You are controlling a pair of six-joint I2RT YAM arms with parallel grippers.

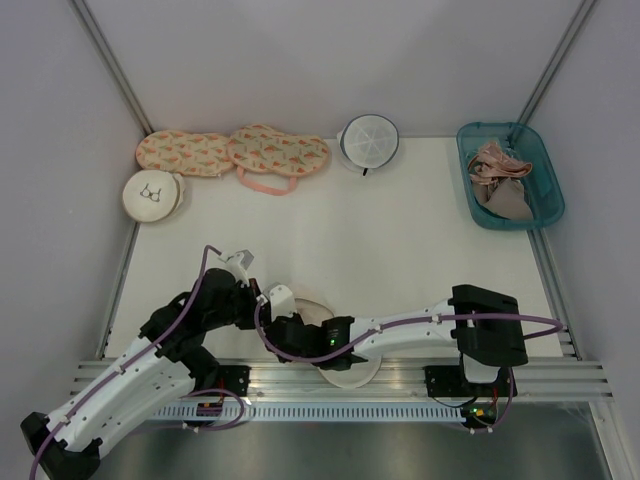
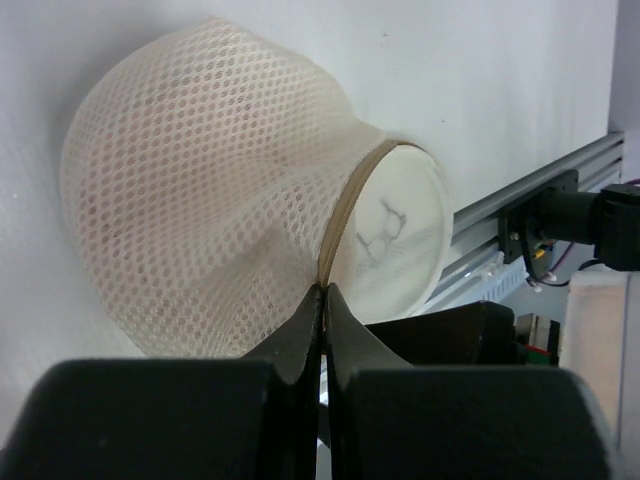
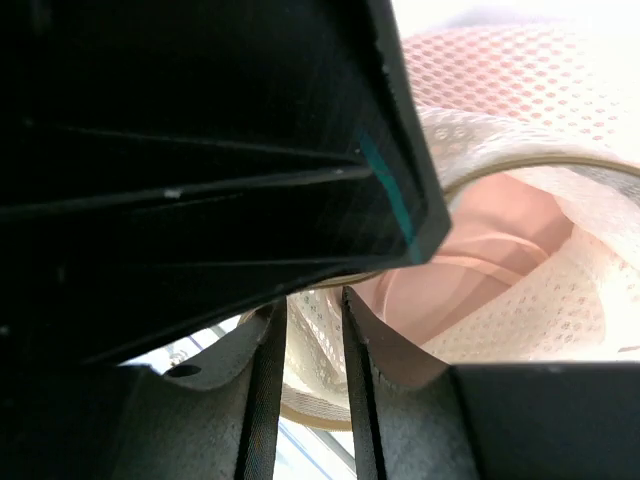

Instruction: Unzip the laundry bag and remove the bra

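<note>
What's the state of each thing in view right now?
laundry bag: rim partly open, held by the left gripper
bra: pink, inside the bag
left gripper: shut, pinching the bag's rim
right gripper: partly open at the bag's opening, holding nothing
second cream bag: lying flat, back left
white mesh bag: looks closed
teal bin: holds crumpled garments

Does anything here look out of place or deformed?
Yes: the laundry bag lies tipped on its side with its mesh dome dented, pinched at the rim by the left gripper.
</note>
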